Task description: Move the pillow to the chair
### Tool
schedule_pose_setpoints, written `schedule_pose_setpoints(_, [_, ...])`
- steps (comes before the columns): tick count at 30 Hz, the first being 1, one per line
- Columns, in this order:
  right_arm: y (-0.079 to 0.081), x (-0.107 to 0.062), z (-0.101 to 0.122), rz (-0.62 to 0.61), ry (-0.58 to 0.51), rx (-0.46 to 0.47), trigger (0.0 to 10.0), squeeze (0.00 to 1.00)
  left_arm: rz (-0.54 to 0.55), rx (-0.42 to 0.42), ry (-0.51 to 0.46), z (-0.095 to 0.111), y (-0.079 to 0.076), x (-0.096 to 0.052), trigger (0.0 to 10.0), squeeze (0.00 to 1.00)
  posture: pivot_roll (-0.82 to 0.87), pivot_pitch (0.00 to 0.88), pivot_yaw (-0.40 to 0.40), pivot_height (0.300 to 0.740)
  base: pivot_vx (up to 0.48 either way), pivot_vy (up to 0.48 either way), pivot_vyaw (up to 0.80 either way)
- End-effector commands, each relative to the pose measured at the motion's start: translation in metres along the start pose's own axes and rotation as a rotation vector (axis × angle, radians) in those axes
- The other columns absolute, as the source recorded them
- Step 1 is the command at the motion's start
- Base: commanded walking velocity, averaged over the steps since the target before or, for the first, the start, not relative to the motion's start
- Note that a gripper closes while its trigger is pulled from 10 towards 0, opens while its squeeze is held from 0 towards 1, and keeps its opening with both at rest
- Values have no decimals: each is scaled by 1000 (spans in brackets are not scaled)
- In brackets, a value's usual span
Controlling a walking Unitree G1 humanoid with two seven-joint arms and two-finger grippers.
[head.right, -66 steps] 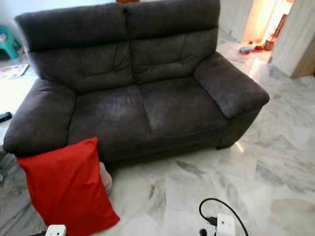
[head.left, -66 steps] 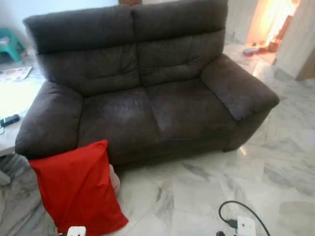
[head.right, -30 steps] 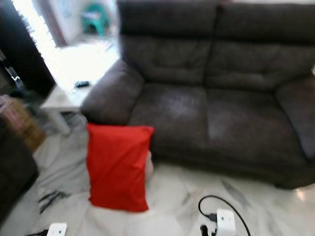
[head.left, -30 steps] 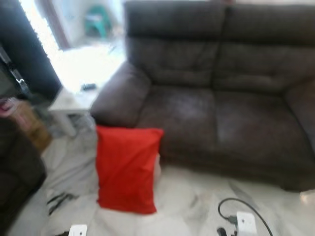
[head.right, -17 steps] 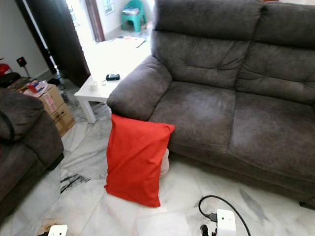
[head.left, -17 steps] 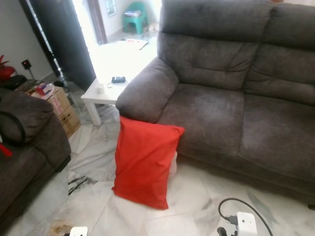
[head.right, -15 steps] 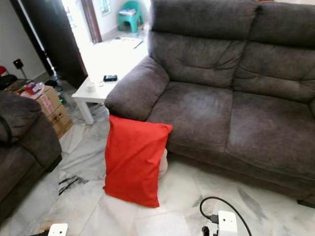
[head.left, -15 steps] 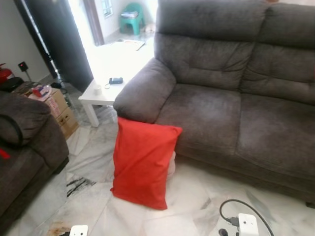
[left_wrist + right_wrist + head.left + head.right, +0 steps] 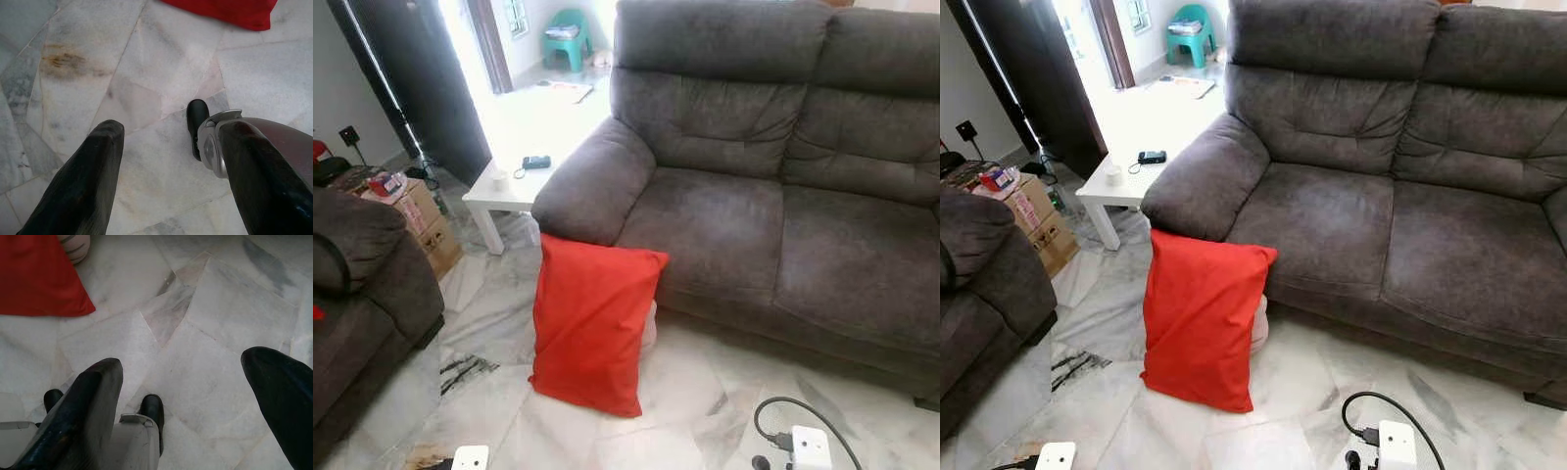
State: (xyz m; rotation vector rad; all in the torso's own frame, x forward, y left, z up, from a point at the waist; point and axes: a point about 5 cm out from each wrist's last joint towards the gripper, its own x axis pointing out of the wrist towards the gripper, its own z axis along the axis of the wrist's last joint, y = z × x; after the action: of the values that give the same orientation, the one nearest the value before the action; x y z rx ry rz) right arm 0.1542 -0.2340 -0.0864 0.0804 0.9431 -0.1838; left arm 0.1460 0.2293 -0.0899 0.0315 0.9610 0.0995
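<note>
Spreading across most of the head views, a dark grey two-seat sofa (image 9: 773, 186) on a pale marble floor (image 9: 1293, 401). At the left edge, part of a second dark sofa or armchair (image 9: 357, 294), well apart from the pillow. Beyond the first sofa's armrest, a low white side table (image 9: 514, 181) carrying a small dark device (image 9: 536, 163) and a little white cup (image 9: 498, 178). Beside that table, a cardboard box (image 9: 421, 220), and farther back a teal plastic stool (image 9: 1185, 27) in the bright doorway.

Standing upright on the floor, leaning against the front of the grey sofa just below its armrest: the red pillow (image 9: 592, 323), with something pale and rounded tucked behind its lower edge.

Hanging low over bare marble, the left gripper (image 9: 166, 181), fingers spread wide, holding nothing, a corner of the pillow at the far edge of its view. Likewise low over the floor, the right gripper (image 9: 190, 401), fingers wide apart and empty, the pillow's corner near.

At the lower right, a white part of my own right arm with a black cable (image 9: 1381, 401).
</note>
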Motion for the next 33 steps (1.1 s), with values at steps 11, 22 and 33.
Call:
schedule_pose_setpoints(11, [8, 2, 0, 9, 14, 21, 10000, 0, 9, -7, 20, -4, 4, -1, 10000, 0, -51, 0, 35, 740, 0, 0, -218])
schedule_pose_setpoints(22, [18, 5, 8, 23, 12, 20, 10000, 0, 10, -12, 18, -4, 3, -1, 10000, 0, -51, 0, 35, 740, 164, 0, -285])
schedule_pose_setpoints(33, [26, 7, 18, 36, -20, 16, 10000, 0, 8, -13, 19, -4, 3, -1, 10000, 0, -52, 0, 34, 740, 272, 0, -112])
